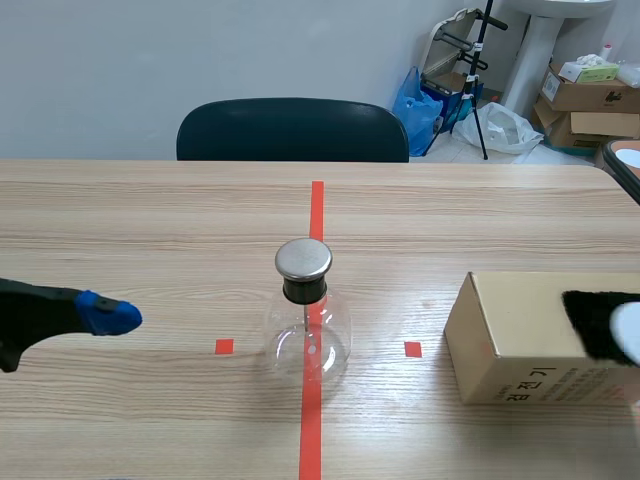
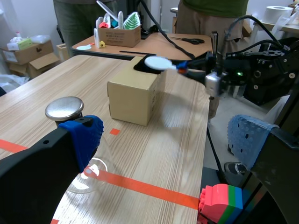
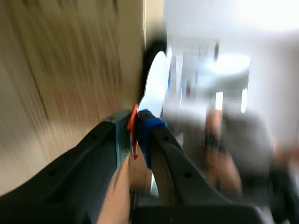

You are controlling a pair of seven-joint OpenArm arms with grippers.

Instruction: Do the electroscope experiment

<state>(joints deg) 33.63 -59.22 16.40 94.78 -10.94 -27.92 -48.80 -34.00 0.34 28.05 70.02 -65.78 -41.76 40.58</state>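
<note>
Light wood-grain desk [image 1: 150,220], orange-red tape line [image 1: 317,210] down the middle, a small tape square on either side. Electroscope [image 1: 306,320] dead centre on the line, upright: clear round flask, black stopper, metal disc cap. Cardboard box [image 1: 510,340] at 3 o'clock of it, apart, near the desk edge. Left claw [image 2: 163,140] at 9 o'clock of the flask, spread wide, nothing in it, blue pads [image 2: 84,135] showing. Right claw [image 3: 135,128] pinched narrow on the thin red stem of a white paddle [image 3: 156,84], over the box's 3 o'clock end beside something black; wrist view blurred. Room: dark chair [image 1: 292,130] at 12 o'clock behind the desk, pale wall, stacked cartons [image 1: 585,100] and blue bag [image 1: 418,100] at 1–2 o'clock. From the left wrist: second table [image 2: 154,44] with a tub of tools, people [image 2: 210,14] standing behind it.
</note>
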